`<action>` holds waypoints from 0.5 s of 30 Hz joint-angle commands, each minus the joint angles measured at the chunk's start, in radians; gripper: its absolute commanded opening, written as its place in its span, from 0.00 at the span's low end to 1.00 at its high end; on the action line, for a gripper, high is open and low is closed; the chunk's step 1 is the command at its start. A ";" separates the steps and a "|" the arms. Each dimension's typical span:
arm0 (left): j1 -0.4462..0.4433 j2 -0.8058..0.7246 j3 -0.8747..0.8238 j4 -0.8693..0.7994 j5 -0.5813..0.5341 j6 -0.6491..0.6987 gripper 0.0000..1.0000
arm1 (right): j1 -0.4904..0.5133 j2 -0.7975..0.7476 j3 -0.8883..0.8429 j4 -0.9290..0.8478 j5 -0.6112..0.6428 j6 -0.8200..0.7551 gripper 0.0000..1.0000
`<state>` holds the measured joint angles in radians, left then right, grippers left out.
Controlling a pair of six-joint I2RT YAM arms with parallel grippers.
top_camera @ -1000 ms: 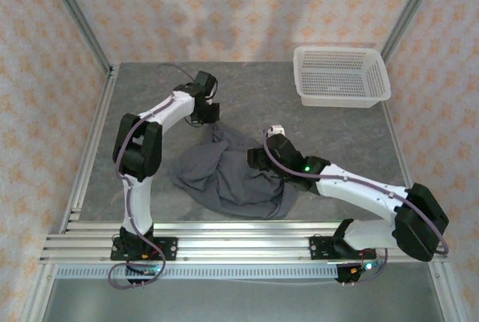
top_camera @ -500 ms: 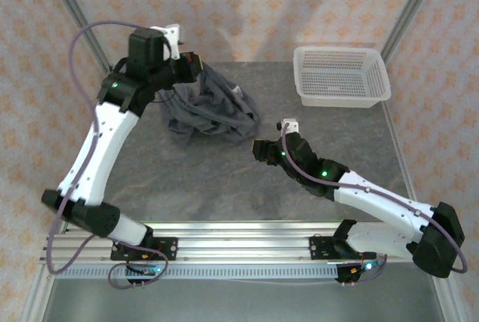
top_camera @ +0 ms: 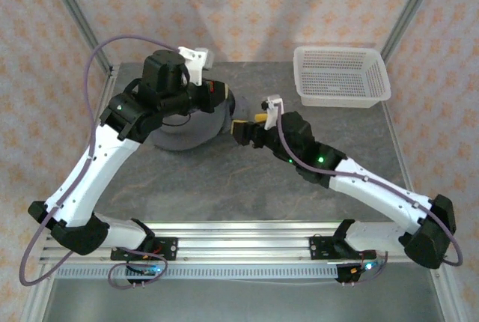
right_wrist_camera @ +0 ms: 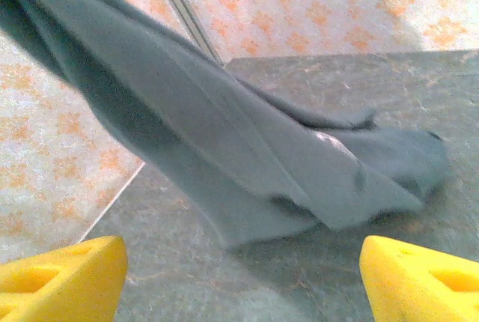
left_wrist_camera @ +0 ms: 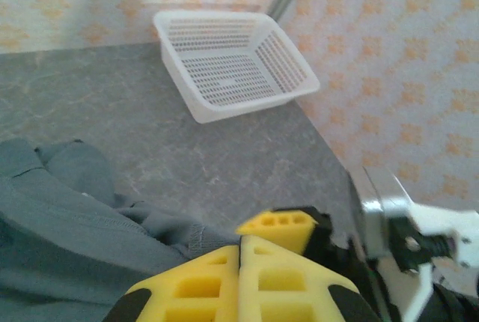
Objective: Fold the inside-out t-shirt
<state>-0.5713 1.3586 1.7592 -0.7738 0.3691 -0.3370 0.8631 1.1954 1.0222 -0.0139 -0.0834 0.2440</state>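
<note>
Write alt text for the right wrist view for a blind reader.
A dark grey t-shirt hangs slanting from the upper left down onto the grey table, its lower end bunched there. The right gripper is open, its yellow fingers wide apart in the bottom corners, holding nothing.

Near half of the table [top_camera: 224,187] is bare, with a wide lane across it. Far-left centre is blocked: the t-shirt [top_camera: 183,133] hangs bunched from the left gripper [top_camera: 218,99], which is clamped on it, and its lower end lies on the surface. The right gripper [top_camera: 245,130], jaws apart, sits just right of the cloth with a tight gap. The basket [top_camera: 340,99] fills the far-right corner. The left arm [top_camera: 97,165] spans the left side overhead.
</note>
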 commanded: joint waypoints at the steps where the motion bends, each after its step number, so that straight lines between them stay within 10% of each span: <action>1: -0.038 0.002 0.045 -0.012 0.062 0.041 0.00 | 0.001 0.074 0.075 0.039 -0.010 -0.034 0.81; 8: -0.058 -0.023 0.036 -0.017 0.006 0.101 0.01 | -0.002 0.106 0.138 0.011 0.032 -0.011 0.11; 12: -0.058 -0.109 -0.093 -0.002 -0.366 0.058 0.56 | -0.057 0.008 0.115 -0.012 0.086 0.145 0.00; 15: -0.052 -0.199 -0.284 0.048 -0.608 0.012 0.67 | -0.151 -0.090 0.081 -0.029 0.037 0.356 0.00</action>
<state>-0.6285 1.2274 1.5879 -0.7582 0.0650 -0.2890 0.7769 1.2240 1.1110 -0.0502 -0.0555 0.3916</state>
